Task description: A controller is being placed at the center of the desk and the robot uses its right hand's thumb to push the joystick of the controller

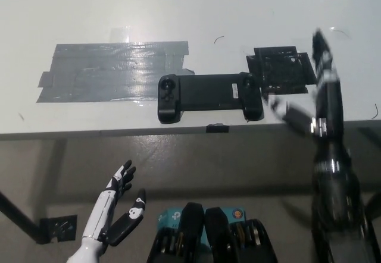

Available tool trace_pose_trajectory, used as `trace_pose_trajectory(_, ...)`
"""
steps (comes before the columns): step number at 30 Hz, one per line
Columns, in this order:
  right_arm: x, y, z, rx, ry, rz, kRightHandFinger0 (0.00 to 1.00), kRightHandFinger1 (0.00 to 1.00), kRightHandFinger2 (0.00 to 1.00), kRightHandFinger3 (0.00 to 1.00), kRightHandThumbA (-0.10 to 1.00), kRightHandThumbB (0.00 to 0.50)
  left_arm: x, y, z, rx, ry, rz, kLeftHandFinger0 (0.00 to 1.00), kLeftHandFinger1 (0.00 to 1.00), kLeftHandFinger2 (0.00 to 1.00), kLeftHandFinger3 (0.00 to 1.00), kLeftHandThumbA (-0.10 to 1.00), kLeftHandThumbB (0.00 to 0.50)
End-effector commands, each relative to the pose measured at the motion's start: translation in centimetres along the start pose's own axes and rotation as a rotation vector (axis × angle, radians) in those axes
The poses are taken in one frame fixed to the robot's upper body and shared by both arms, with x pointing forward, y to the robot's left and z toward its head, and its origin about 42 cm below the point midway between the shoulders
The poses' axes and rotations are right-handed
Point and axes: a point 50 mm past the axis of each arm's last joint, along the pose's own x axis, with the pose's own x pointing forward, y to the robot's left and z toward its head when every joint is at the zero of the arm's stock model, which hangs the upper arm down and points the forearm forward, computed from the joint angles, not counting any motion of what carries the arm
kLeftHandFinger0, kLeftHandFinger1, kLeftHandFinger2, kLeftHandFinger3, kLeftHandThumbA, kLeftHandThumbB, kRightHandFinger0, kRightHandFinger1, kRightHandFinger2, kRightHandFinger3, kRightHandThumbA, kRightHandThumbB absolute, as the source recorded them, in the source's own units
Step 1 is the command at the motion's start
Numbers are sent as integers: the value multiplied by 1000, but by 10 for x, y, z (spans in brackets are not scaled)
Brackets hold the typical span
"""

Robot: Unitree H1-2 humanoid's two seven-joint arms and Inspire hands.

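Note:
A long black controller (pixel 209 94) lies near the front edge of the white desk (pixel 178 13), with a joystick at each end. My black right hand (pixel 321 84) is lifted off to the right of it, blurred by motion, fingers stretched apart and touching nothing. The controller's right joystick (pixel 248 85) is uncovered. Below the desk edge at lower left, my white left hand (pixel 116 206) rests open and holds nothing.
A wide patch of grey tape (pixel 107 69) covers the desk left of the controller. A black taped patch (pixel 280 66) lies right of it, partly behind my right hand. A small black tab (pixel 218 128) sits on the desk's front edge.

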Motion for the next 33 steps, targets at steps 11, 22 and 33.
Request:
trace_pose_trajectory(11, -81, 16, -40, -25, 169, 276, 1000, 1000, 1000, 1000, 791, 190, 2, 8, 3, 22, -26, 20, 1000, 1000, 1000, 1000, 528, 0)
trace_pose_trajectory(22, -81, 20, -53, -48, 202, 321, 1000, 1000, 1000, 1000, 850, 191, 0, 9, 6, 19, -33, 22, 1000, 1000, 1000, 1000, 522, 0)
trace_pose_trajectory(33, -82, 22, -53, -71, 197, 342, 1000, 1000, 1000, 1000, 853, 189, -1, 11, 4, 22, -30, 25, 1000, 1000, 1000, 1000, 515, 0)
